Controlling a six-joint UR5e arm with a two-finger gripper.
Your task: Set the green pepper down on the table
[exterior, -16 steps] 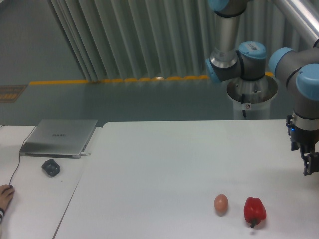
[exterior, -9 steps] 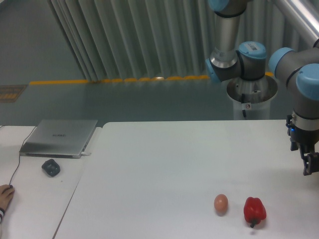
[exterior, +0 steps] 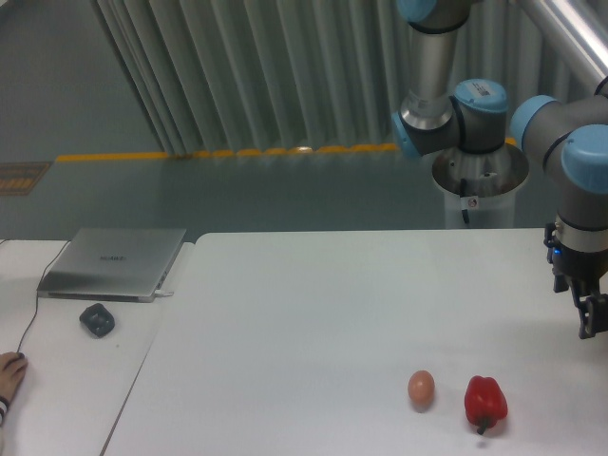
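The green pepper does not show in the camera view. My gripper point(exterior: 598, 325) hangs at the far right edge of the frame, above the right side of the white table point(exterior: 313, 323). It is partly cut off by the frame edge. Both dark fingers are visible; it is open and holds nothing. It is up and to the right of the red bell pepper point(exterior: 485, 402).
A small brown egg point(exterior: 421, 388) lies just left of the red pepper near the table's front. On the narrower desk point(exterior: 85, 380) at left are a closed laptop point(exterior: 114, 262), a dark mouse point(exterior: 97, 319) and a person's hand point(exterior: 9, 372).
The arm's wrist and gripper have shifted very slightly left and down at the right edge. The egg and red pepper have not moved.
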